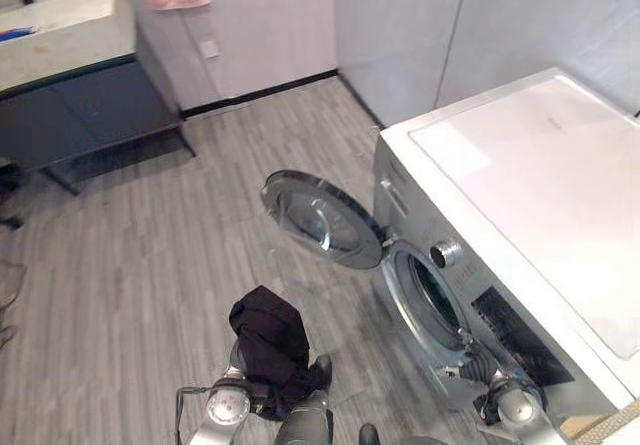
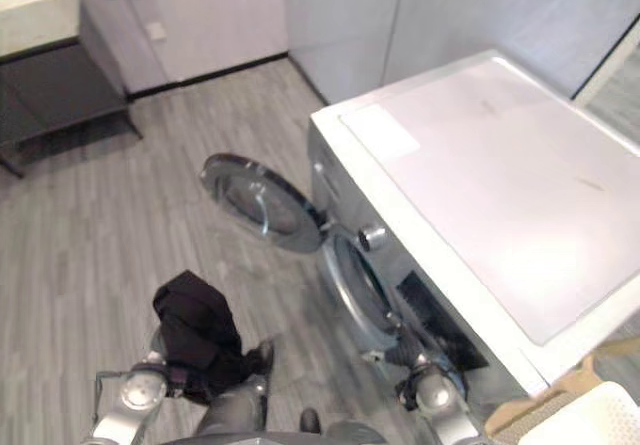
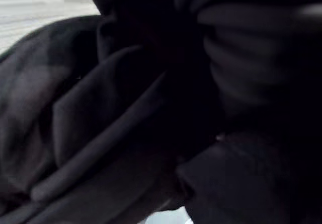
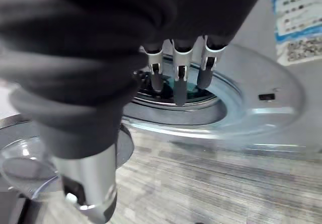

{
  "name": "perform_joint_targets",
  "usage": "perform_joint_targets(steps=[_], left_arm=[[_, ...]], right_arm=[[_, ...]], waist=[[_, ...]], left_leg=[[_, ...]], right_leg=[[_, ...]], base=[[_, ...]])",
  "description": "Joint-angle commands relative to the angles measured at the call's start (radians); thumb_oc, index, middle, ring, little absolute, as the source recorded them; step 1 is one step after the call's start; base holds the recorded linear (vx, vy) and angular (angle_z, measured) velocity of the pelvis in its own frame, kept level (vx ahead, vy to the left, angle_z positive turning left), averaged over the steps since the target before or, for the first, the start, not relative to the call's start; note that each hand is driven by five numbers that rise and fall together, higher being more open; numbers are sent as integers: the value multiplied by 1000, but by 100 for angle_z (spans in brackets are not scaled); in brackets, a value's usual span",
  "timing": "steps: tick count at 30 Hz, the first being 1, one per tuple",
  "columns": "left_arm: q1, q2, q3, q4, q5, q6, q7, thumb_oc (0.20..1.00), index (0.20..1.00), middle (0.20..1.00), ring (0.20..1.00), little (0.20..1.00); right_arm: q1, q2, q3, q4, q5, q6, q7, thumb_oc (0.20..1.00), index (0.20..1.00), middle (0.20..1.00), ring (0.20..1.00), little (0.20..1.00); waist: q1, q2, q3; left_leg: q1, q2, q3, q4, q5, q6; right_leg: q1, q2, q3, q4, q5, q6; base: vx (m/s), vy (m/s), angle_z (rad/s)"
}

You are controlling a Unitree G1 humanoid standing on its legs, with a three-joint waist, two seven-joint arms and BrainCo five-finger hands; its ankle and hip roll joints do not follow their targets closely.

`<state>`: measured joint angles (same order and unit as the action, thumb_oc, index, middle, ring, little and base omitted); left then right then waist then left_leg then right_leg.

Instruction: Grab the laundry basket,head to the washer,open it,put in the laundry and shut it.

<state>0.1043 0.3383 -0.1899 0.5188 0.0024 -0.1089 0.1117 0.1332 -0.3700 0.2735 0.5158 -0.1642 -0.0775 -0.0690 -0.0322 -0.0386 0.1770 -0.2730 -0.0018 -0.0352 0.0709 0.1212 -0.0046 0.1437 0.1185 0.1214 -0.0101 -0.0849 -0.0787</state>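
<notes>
The washer (image 1: 520, 215) is shown with its round door (image 1: 322, 217) swung fully open toward the floor side, exposing the drum opening (image 1: 428, 300). A bundle of black laundry (image 1: 270, 343) is held up at the left hand, whose fingers are closed on the cloth, while the right hand (image 4: 176, 73) is seen just before the door ring with fingers straight and released. The loading step is judged to be in hand; the bundle must next be carried across and pushed through the opening.
</notes>
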Motion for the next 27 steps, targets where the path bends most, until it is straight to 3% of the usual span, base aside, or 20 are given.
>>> perform_joint_targets(steps=[1,3,4,6,7,8,11,13,14,17,23,24,25,27], left_arm=[[-9,76,22,-66,-6,-45,20,200,200,200,200,200],[-19,91,37,-80,-2,-50,43,200,200,200,200,200],[-22,93,39,-89,-11,-55,51,200,200,200,200,200],[-30,94,36,-91,-21,-55,51,200,200,200,200,200],[-31,94,35,-90,-21,-55,51,200,200,200,200,200],[-40,93,29,-84,-26,-54,55,200,200,200,200,200],[-37,83,25,-80,-21,-53,60,200,200,200,200,200],[-28,77,15,-86,-7,-53,49,200,200,200,200,200],[-20,72,12,-89,0,-56,45,200,200,200,200,200],[-16,50,-1,-89,-3,-57,35,200,200,200,200,200],[-16,50,-1,-89,-3,-57,35,200,200,200,200,200],[-15,39,-22,-90,-1,-54,24,200,200,200,200,200],[-22,25,-39,-99,-28,-57,35,200,200,200,200,200],[-23,26,-39,-99,-28,-57,35,200,200,200,200,200]], right_arm=[[-56,-39,-95,-29,-23,-23,-49,1000,1000,1000,1000,1000],[-75,-22,-86,-37,-28,-25,-46,1000,1000,1000,1000,1000],[-86,-9,-85,-30,-25,-30,-47,1000,1000,1000,1000,1000],[-93,-3,-88,-23,-28,-28,-53,1000,1000,1000,1000,1000],[-93,-3,-89,-23,-29,-28,-53,1000,1000,1000,1000,1000],[-97,-2,-88,-7,-31,-27,-64,1000,1000,1000,1000,1000],[-96,-2,-79,3,-37,-24,-75,1000,1000,1000,1000,1000],[-84,-9,-85,2,-34,-21,-80,1000,1000,1000,1000,1000],[-73,-9,-90,-4,-28,-23,-81,1000,1000,1000,1000,1000],[-64,-22,-98,-4,-24,-23,-88,1000,1000,1000,1000,1000],[-63,-22,-99,-5,-24,-23,-88,1000,1000,1000,1000,1000],[-55,-37,-99,-8,-20,-25,-95,1000,1000,1000,1000,1000],[-76,-46,-88,-6,-16,-27,-104,1000,1000,1000,1000,1000],[-77,-46,-88,-6,-16,-27,-104,1000,1000,1000,1000,1000]], waist=[[7,-48,-37],[15,-53,-39],[37,-45,-37],[56,-33,-42],[55,-33,-42],[66,-24,-39],[82,-17,-39],[72,-17,-33],[65,-20,-32],[54,-16,-28],[55,-16,-27],[52,-21,-12],[87,-24,8],[85,-26,4]], left_leg=[[39,33,43,-4,-39,-34],[74,35,126,-1,-80,-10],[108,44,172,-12,-102,-3],[126,52,211,-29,-109,-5],[126,52,210,-30,-108,-5],[157,53,251,-47,-118,-7],[209,53,302,-74,-142,-16],[229,43,316,-77,-144,-16],[222,40,333,-71,-126,-9],[218,37,341,-36,-138,-21],[218,37,341,-35,-140,-21],[194,49,308,77,-157,-34],[140,19,116,123,-173,-51],[135,17,114,119,-167,-50]], right_leg=[[-80,-180,38,173,6,187],[-131,-205,13,230,55,211],[-152,-246,-113,227,62,217],[-167,-265,-265,189,63,212],[-165,-265,-267,187,63,212],[-182,-256,-384,176,43,208],[-173,-244,-496,176,0,206],[-155,-221,-486,119,-7,198],[-153,-207,-467,87,13,183],[-133,-195,-440,26,38,179],[-132,-195,-440,24,38,179],[-105,-188,-416,-12,48,166],[-105,-180,-368,-29,61,166],[-110,-182,-370,-29,64,166]], base=[[201,217,-77],[191,282,-65],[158,275,-106],[72,150,-176],[43,151,-138],[29,130,-72],[60,86,-70],[18,-15,-82],[-46,-39,-16],[-7,-44,-7],[2,-6,1],[-26,15,-6],[-32,16,-14],[-7,38,-56]])
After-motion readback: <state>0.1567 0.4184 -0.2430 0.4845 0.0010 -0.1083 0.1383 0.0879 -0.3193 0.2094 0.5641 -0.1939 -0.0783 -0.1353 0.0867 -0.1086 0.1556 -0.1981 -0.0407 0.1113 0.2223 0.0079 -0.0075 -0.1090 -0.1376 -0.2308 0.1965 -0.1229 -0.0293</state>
